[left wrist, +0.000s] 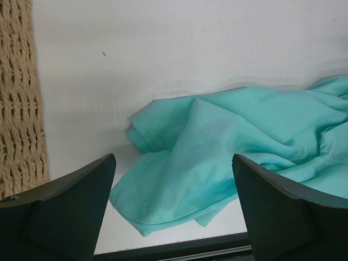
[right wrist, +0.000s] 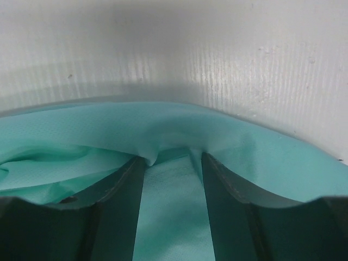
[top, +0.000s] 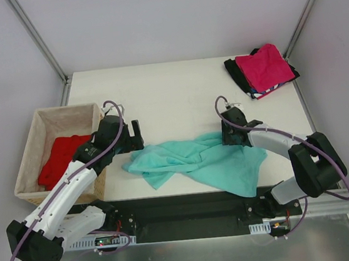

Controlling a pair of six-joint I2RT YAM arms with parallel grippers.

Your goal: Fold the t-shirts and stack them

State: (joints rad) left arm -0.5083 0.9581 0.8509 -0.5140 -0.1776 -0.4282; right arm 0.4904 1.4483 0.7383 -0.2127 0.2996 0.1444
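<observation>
Right now my left gripper point(top: 135, 137) hangs wide open over the white table point(top: 170, 93), close to its left edge, and holds nothing. Its dark fingers point(left wrist: 70, 206) stand apart above the left end of the crumpled teal-green cotton t-shirt point(top: 197, 159) and do not touch it. That shirt lies spread in loose folds along the near edge, roughly at the middle, with one corner reaching past that edge.

My right gripper point(right wrist: 173, 159) is down at the right part of the same shirt. Its fingers are drawn in to a narrow gap with teal cloth between them and a pucker of cloth at the tips; whether they truly grip it I cannot tell.

At the far right corner sits a folded pile: the magenta-pink t-shirt point(top: 271, 66) on top, the black t-shirt point(top: 238, 73) showing beneath it, and the striped t-shirt's point(top: 261, 93) edge at the pile's near side. Beside the left edge stands the tan woven wicker basket point(top: 46, 113), with the bright red t-shirt point(top: 61, 159) bunched inside it.
</observation>
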